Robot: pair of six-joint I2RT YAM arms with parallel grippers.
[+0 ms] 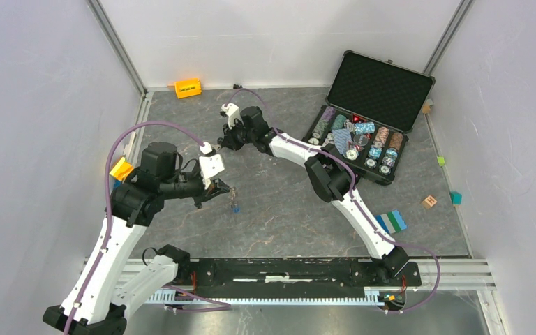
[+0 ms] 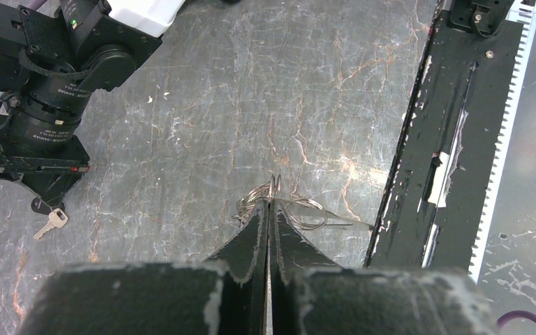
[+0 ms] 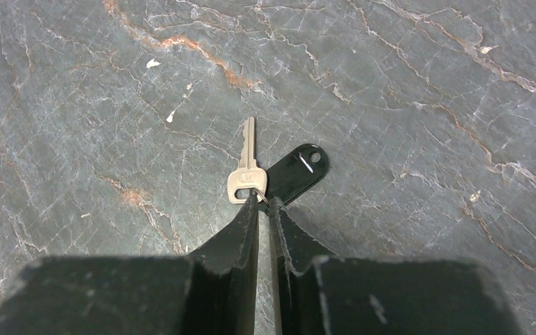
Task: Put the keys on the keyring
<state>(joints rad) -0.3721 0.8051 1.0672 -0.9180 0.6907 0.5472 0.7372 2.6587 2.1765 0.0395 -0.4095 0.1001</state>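
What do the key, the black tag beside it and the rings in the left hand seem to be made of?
The key looks like metal, pale brass or nickel: it shines and bears a stamped mark. The black tag is probably glossy plastic, given the bright glint on it. The rings seem thin steel wire, silvery and coiled.

The light is bright and even and comes from above. Shadows are soft and small. In the top view the white walls (image 1: 35, 105) look pale. In the wrist views the grey table (image 3: 391, 105) is sharp, but the black fingers (image 3: 237, 244) at 6 o'clock look blurry.
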